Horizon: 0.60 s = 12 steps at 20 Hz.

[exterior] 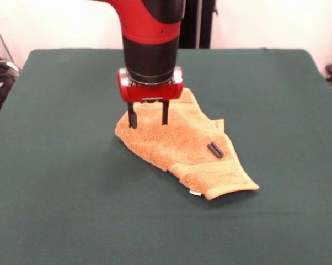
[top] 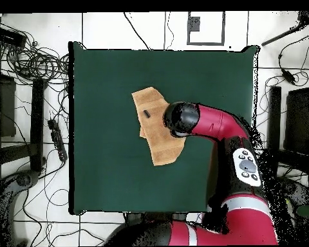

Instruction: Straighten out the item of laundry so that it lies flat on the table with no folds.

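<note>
The item of laundry [exterior: 180, 149], a golden-orange towel, lies crumpled and folded over itself near the middle of the green table [exterior: 61, 176]. A ribbed band and a small white tag [exterior: 194, 193] show at its near right end. My gripper [exterior: 149, 124] stands open over the towel's far left part, with its two black fingertips [exterior: 133, 125] a little above the cloth and nothing between them. From overhead the towel [top: 156, 132] lies partly under the arm's wrist [top: 181, 119], which hides the fingers.
A small black cylinder [exterior: 215, 149] lies on the towel's right half, also seen from overhead as a black cylinder [top: 147, 114]. Cables and equipment [top: 28, 96] lie on the floor beside the table's edge.
</note>
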{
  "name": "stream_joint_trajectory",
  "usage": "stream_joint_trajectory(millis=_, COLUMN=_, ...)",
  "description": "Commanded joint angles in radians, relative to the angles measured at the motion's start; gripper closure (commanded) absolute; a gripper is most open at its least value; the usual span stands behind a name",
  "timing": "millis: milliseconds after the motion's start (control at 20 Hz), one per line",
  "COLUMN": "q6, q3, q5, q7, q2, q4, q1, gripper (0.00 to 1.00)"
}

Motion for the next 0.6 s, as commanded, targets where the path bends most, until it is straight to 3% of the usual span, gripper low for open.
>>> stream_joint_trajectory(millis=50, q6=0.125, q3=0.111, q5=0.061, q7=0.127, q2=-0.005, q4=0.071, q1=0.026, gripper=0.00)
stream_joint_trajectory(millis=600, q6=0.043, q3=0.135, q5=0.053, q7=0.095, q2=-0.039, q4=0.144, q1=-0.003, gripper=0.00)
